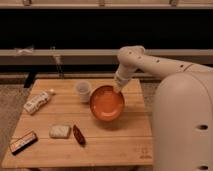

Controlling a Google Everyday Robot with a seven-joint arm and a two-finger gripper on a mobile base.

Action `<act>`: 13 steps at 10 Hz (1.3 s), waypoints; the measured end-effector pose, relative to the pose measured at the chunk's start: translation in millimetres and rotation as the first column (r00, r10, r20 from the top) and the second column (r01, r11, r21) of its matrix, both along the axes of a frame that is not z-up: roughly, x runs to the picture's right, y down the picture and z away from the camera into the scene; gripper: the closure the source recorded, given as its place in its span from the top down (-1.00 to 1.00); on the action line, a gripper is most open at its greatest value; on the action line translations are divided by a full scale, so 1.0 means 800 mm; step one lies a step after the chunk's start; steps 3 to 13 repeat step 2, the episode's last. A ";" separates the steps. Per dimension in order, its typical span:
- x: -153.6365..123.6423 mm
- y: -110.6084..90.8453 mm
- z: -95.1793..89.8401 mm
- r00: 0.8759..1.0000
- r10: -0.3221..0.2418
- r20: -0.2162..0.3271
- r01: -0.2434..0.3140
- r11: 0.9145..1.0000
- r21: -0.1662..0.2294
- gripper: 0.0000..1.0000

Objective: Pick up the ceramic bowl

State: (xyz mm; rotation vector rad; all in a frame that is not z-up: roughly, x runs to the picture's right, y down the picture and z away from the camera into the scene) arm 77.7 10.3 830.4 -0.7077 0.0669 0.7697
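The ceramic bowl (107, 103) is held tilted above the tabletop (100, 145), gripped at its far rim by the pincer (118, 89); slippage from this edge-only hold is risked beside the cup (83, 91)

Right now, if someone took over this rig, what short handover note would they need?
Gripper: at the far right rim of the glossy orange-red ceramic bowl, apparently gripping it.
Bowl: tilted toward the camera, seemingly lifted off the wooden table, beside the small translucent whitish cup.
Done: rim reached, lift apparently begun.
Left: raise the bowl well clear and confirm the hold.
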 end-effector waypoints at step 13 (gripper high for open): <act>-0.001 0.000 0.000 1.000 -0.001 0.001 0.001 1.000 0.000 -1.00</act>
